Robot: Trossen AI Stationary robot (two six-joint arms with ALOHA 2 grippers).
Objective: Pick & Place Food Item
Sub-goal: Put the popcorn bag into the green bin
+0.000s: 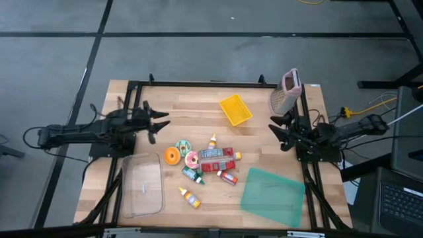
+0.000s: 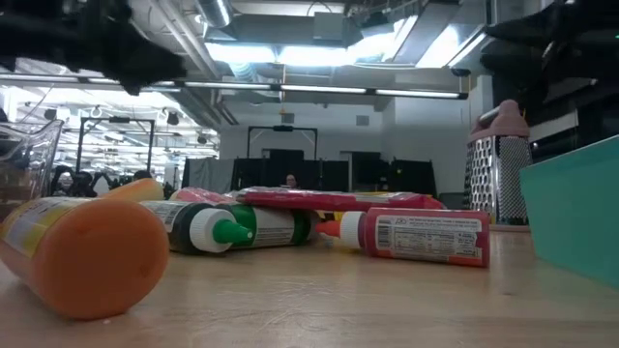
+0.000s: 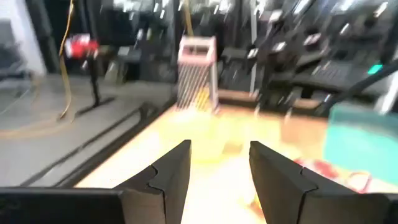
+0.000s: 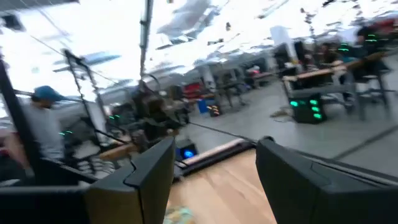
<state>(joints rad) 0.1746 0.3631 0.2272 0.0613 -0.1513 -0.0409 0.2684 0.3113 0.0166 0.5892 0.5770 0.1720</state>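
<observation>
While both arms hang at table edges, food pile sits untouched lower centre of high view — bottles, packet, donuts. Left gripper at left-centre, fingers parted, nothing between. Right gripper at right-centre, fingers parted, empty too. Yellow tray upper centre; clear box lower left; teal lid lower right; grater upper right — upright behind right gripper.

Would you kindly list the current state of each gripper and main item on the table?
Left gripper: open, empty, at the table's left side.
Right gripper: open, empty, at the right side.
Clear plastic container: empty, unlidded.
Yellow plastic basket: empty.
Red-capped sauce bottle: lying on its side.
Metal box grater with pink handle: upright.
</observation>
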